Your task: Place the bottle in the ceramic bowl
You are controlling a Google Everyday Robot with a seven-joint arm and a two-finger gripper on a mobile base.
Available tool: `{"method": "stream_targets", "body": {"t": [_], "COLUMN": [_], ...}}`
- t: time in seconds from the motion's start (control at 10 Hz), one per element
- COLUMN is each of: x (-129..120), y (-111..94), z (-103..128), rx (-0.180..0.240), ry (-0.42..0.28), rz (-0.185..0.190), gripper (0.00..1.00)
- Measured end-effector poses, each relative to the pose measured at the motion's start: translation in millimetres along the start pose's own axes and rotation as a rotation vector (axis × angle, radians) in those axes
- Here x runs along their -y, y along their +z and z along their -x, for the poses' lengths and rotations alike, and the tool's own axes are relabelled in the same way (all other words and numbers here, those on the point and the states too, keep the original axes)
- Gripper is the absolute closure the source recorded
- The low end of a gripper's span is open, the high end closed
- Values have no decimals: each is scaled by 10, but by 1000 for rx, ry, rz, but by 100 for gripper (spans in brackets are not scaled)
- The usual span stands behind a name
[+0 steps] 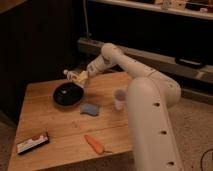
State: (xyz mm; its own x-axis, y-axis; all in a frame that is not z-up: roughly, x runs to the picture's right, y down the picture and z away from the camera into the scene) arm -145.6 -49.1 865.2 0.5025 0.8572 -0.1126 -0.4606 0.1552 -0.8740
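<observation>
Left of frame centre, our pincer [82, 76] holds the bottle [74, 76] tilted sideways in the air, over the far rim of the black bowl [67, 95] on the wooden surface [60, 127]. Carrying looks done; lowering and releasing remain.

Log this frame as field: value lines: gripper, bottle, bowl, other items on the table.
gripper: over the bowl's far rim, carrying the bottle
bottle: in the gripper, lying roughly sideways, above the bowl, not yet inside
ceramic bowl: black, on the wooden table, far left part
white cup: right of the bowl
blue sponge: near the bowl
carrot: front edge
snack bar: front left
</observation>
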Motion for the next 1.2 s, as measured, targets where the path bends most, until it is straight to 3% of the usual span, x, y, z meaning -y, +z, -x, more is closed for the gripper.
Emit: {"method": "stream_targets", "body": {"t": [0.2, 0.6, 1.0, 1.2], "x": [-86, -83, -6, -17], "y": [78, 182, 223, 218], "z": [-59, -139, -189, -180], "rx": [-14, -40, -52, -55], "ry": [-18, -24, -8, -15], "rz": [42, 49, 26, 16], "gripper": [62, 60, 22, 20]}}
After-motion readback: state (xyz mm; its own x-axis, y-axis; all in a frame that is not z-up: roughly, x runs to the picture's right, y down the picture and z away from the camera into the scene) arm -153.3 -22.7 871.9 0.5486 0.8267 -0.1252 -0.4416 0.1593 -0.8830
